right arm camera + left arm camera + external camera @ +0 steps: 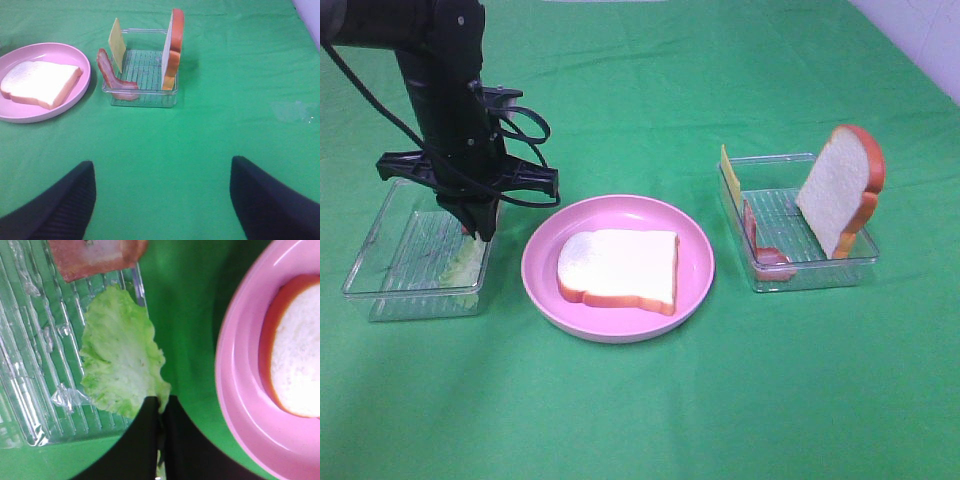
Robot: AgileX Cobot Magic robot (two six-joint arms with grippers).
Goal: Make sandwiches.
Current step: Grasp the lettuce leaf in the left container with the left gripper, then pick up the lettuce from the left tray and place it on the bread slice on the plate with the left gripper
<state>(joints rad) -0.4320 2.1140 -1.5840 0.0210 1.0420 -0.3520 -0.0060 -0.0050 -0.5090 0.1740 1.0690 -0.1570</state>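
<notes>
My left gripper [160, 407] is clenched on the near edge of the lettuce [117, 355], both fingers pressed together with a sliver of green caught between them. How deep the bite goes I cannot quite tell, since the fingers hide it. The rest of the leaf spreads away from my tips across the floor of the clear tray [30, 365], and a bacon strip [95, 255] lies beyond its far end.

I judge the leaf very light, thin and floppy. It will droop and swing from this one pinched edge, and it could slip out if I jerk. An edge pinch suits it, as it lies too flat to take elsewhere.

The pink plate [240, 405] with its bread slice [300, 355] sits off to one side of my jaws. My right gripper [162, 167] hangs released, jaws wide, well short of the other tray [145, 95].
</notes>
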